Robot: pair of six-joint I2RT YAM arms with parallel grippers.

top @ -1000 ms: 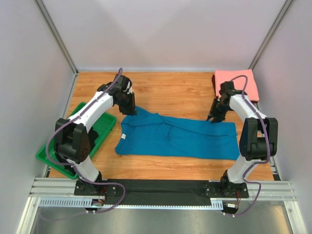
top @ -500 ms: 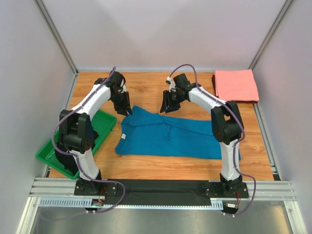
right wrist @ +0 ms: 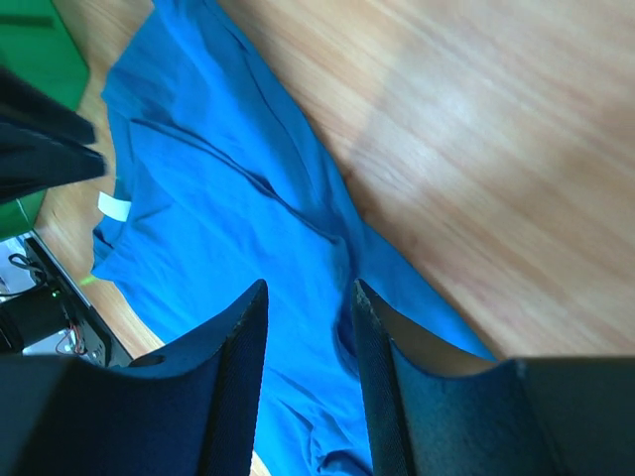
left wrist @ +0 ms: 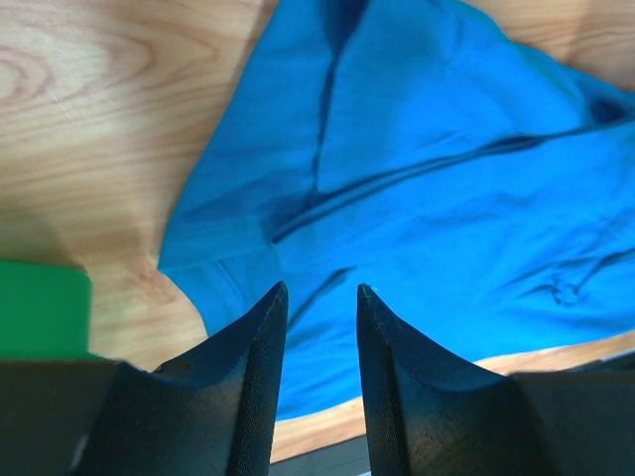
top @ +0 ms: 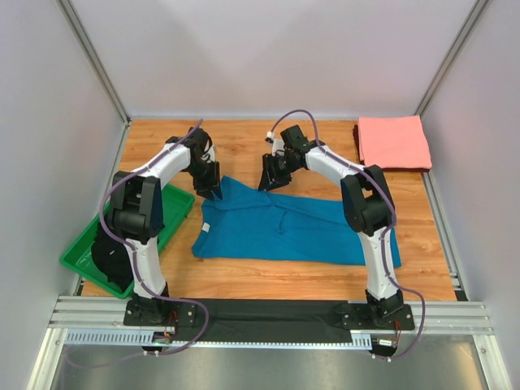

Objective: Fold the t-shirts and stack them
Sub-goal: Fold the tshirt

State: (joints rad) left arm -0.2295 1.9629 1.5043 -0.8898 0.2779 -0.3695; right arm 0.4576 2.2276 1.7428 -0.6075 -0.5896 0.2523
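Note:
The teal-blue t-shirt (top: 309, 231) lies spread lengthwise across the middle of the wooden table, partly folded, with creases. Its white neck label (right wrist: 112, 206) shows in the right wrist view. The salmon-pink t-shirt (top: 394, 142) lies folded flat at the back right corner. My left gripper (top: 213, 192) hangs open over the teal shirt's far left corner, with blue cloth (left wrist: 446, 149) below its empty fingers (left wrist: 266, 327). My right gripper (top: 266, 182) stands open just above the shirt's far edge, a little right of the left one, with nothing between its fingers (right wrist: 248, 327).
A green tray (top: 166, 223) sits at the table's left edge, close beside the teal shirt's left end, and also shows as the green tray (left wrist: 40, 307) in the left wrist view. Grey walls enclose the table on three sides.
My right arm has swung left from the teal shirt's right end to its far edge near the left gripper. The left gripper shifted slightly toward the shirt. Both jaws have widened.

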